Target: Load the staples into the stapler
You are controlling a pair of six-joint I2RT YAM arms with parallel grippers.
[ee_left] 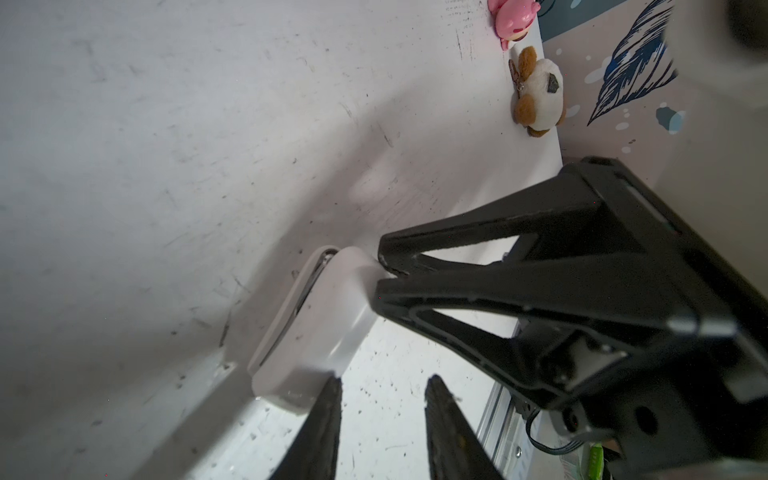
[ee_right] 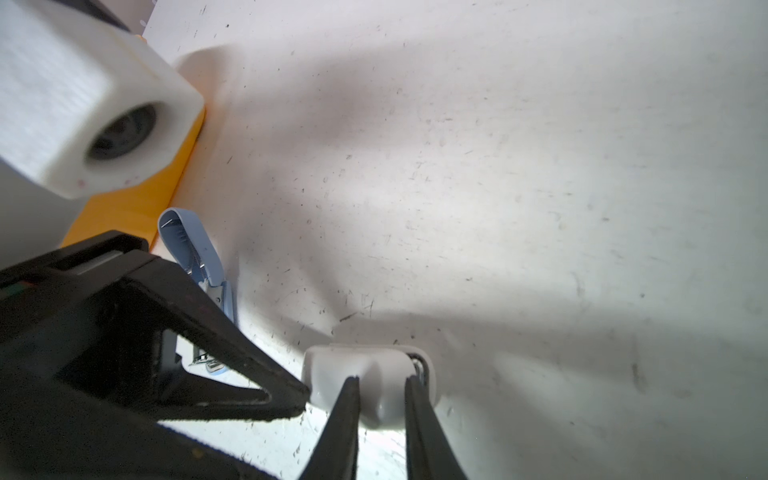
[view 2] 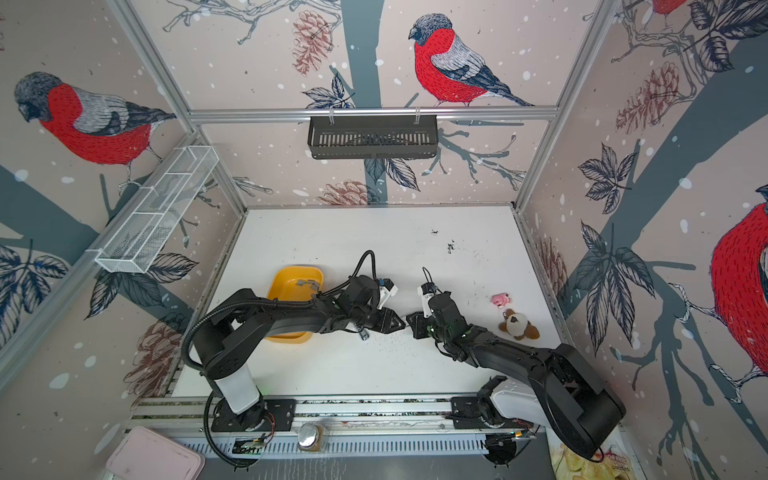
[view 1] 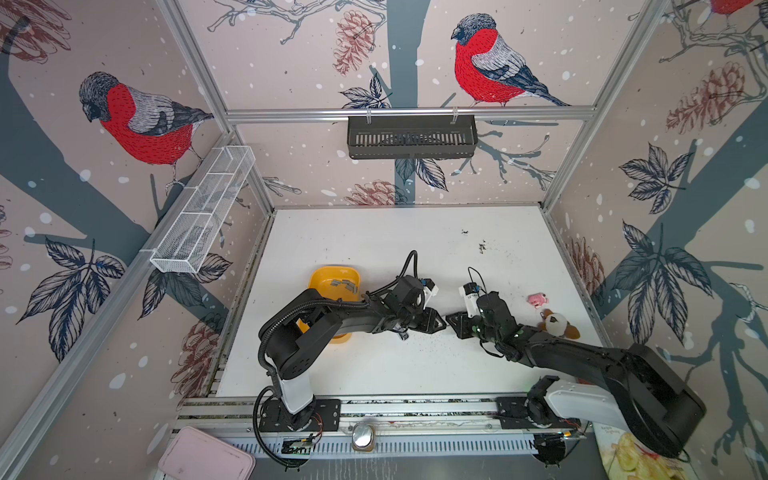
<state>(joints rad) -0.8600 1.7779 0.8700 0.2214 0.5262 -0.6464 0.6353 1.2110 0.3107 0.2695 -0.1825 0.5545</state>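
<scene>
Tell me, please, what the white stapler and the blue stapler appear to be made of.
White stapler: probably plastic, smooth and slightly glossy, judging by soft highlights on its rounded shell. Blue stapler: a matte pale-blue plastic-looking cover, with shiny silver parts inside that look like metal.

Top views: high overhead, far off, facing down on the whole table [view 1: 374,241]; wrist views: close, low over it, facing each other, sharing the white object [ee_left: 316,324].

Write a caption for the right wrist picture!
Right gripper pinches a white object, left gripper touching its end; an open blue stapler lies beside the yellow tray.
</scene>
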